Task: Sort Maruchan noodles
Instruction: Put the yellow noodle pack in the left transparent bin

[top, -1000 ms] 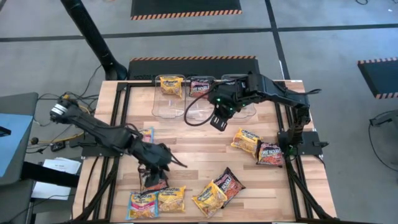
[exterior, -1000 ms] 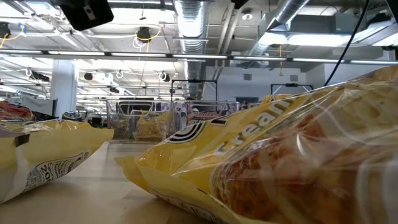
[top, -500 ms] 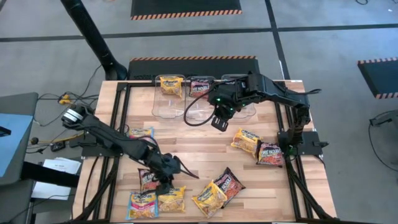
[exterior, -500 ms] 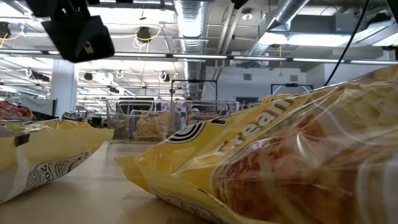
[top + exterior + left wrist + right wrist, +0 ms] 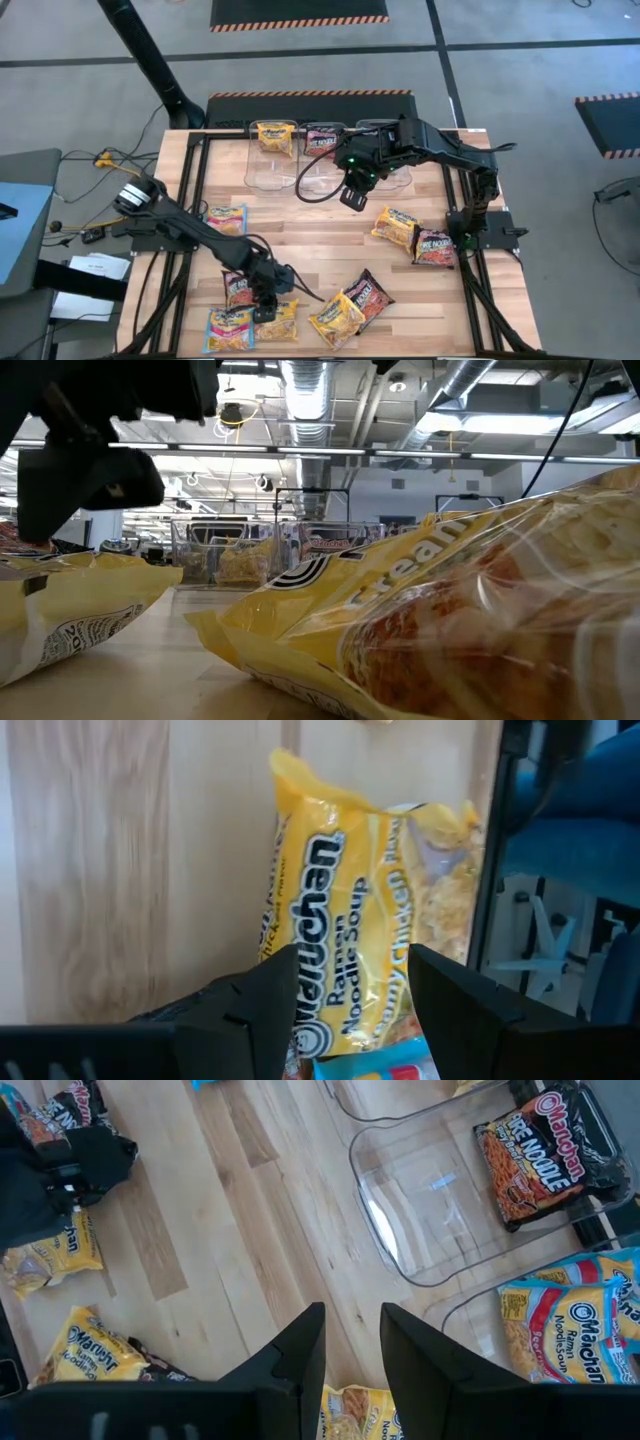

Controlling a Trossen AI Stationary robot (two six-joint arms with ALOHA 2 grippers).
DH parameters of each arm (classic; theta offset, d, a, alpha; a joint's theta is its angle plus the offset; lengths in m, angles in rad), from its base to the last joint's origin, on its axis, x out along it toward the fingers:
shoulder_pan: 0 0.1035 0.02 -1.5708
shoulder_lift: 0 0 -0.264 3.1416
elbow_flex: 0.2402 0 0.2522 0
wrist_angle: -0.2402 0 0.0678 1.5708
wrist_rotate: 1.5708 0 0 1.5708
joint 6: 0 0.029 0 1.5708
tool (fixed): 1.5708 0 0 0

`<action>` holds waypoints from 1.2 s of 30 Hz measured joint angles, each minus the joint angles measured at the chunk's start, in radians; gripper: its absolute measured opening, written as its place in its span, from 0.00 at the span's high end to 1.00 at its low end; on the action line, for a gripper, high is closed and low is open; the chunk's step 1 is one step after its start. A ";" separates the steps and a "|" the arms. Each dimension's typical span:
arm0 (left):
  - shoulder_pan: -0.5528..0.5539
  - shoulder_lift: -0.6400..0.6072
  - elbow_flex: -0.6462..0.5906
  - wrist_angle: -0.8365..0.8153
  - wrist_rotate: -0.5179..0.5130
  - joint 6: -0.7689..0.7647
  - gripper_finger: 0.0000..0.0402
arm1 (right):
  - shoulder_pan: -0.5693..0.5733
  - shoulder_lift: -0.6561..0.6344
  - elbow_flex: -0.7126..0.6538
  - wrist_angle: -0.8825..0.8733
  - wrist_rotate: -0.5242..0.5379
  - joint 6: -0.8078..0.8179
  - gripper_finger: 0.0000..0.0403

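Maruchan packets lie flat on the wooden table. In the high view, near the near edge, are a yellow one (image 5: 277, 320), a blue-and-pink one (image 5: 228, 328), a maroon one (image 5: 238, 288), another yellow (image 5: 335, 318) and another maroon (image 5: 368, 295). A blue one (image 5: 228, 215) lies farther left. My left gripper (image 5: 268, 300) hangs open just above the yellow packet (image 5: 345, 910), its fingers on either side, without touching. In the low view this gripper (image 5: 80, 480) hangs above the packet (image 5: 80, 610). My right gripper (image 5: 350, 195) waits open near the bins (image 5: 352, 1345).
Clear bins stand at the far edge: one holds a yellow packet (image 5: 274, 138), one a maroon packet (image 5: 535, 1165), one a blue packet (image 5: 560, 1330). A yellow (image 5: 397, 226) and a maroon packet (image 5: 434, 247) lie on the right. Bare wood spans the middle.
My left gripper has moved toward the table's near edge and a little to the right, past the maroon packet, and has come down over the yellow packet. No packet has moved.
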State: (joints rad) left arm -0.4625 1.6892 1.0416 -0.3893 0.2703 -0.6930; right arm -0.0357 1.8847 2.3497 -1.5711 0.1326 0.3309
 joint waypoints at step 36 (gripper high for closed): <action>-0.011 0.187 0.003 0.159 0.089 -0.065 0.81 | 0.000 0.001 0.000 0.004 0.000 0.000 0.69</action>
State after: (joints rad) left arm -0.4740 1.8763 1.0449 -0.2301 0.3597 -0.7581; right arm -0.0357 1.8854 2.3493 -1.5675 0.1322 0.3313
